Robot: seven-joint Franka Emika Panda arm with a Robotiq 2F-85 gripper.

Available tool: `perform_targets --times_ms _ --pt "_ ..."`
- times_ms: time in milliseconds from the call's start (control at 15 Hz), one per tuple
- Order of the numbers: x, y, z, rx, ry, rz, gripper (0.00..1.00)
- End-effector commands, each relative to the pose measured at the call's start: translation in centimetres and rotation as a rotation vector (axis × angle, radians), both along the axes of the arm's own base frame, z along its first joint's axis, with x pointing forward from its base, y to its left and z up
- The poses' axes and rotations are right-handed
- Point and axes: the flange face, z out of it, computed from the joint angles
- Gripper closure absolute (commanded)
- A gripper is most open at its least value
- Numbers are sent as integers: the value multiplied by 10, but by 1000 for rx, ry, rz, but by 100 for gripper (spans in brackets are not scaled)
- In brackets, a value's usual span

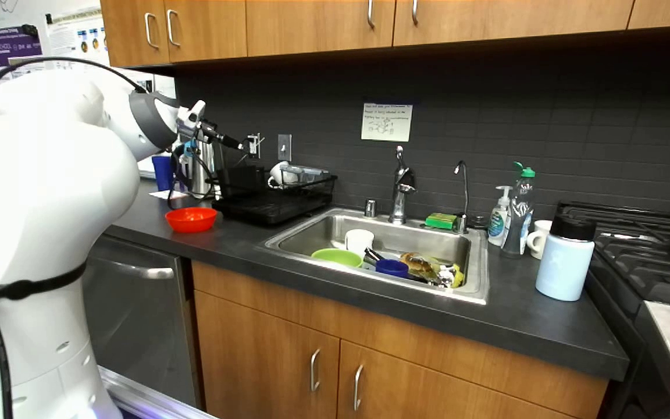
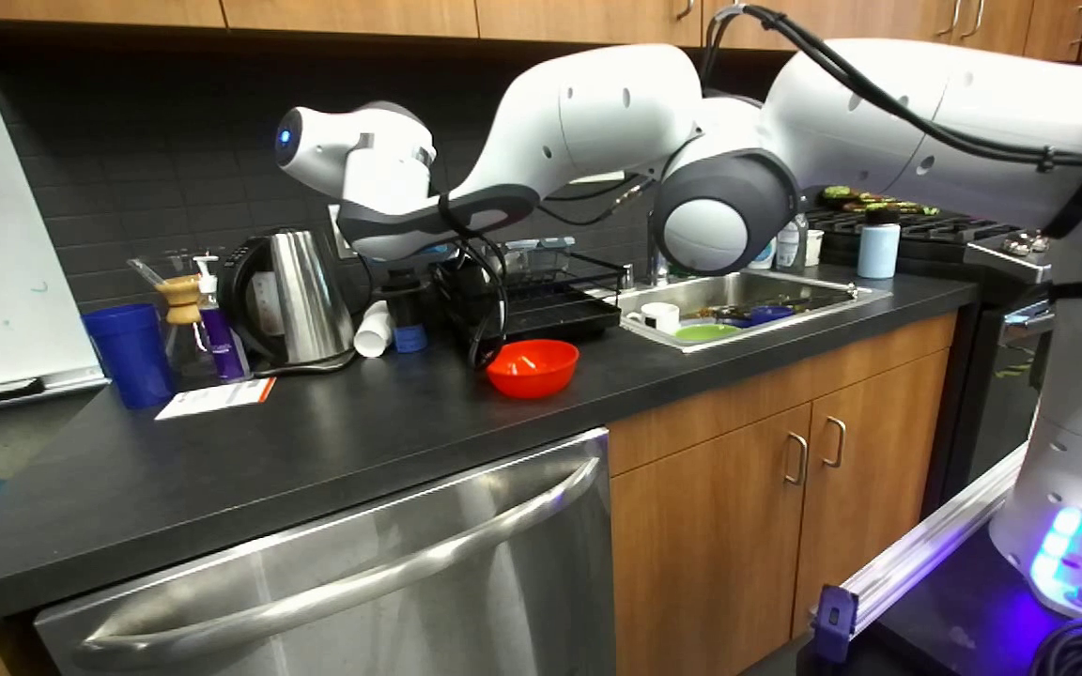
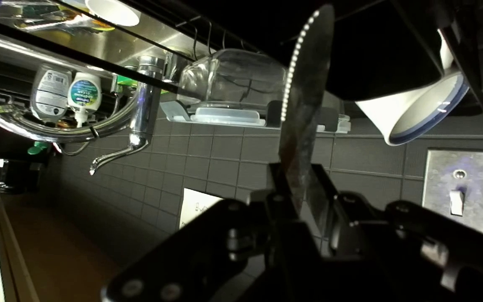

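By my judgement the work stood partway: the grip was made, and the letting go was not yet done. At the lower middle of the wrist view my tool [image 3: 297,170] was pinching a serrated knife [image 3: 304,92], the blade running up toward the top of that frame with its tip near the upper edge. In that view it overlapped a clear container [image 3: 237,79] at the upper middle and the left edge of a black bin [image 3: 380,54] at the upper right; whether it touched either, I could not tell. A white cup with a blue rim [image 3: 415,108] showed at the right. In an exterior view my tool appeared left of centre, above the left end of the dish rack [image 1: 280,209] on the counter [image 1: 515,326], but I could not make out the knife there
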Motion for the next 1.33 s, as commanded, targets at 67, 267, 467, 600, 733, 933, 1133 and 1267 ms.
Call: perform_targets --times_ms 67,267,467,600,733,933,1133,1267 --pt "2 -7 -1 -39 18 -13 96" --pt "2 -11 0 -45 24 -27 96" --pt "3 -13 1 -46 27 -28 56" --pt "3 -12 1 -50 28 -25 46" --pt "3 -12 1 -51 29 -22 33" --pt "3 -12 1 -54 30 -19 12" --pt "1 -8 10 -43 10 -9 0" --pt "-3 0 25 -44 -21 10 0"
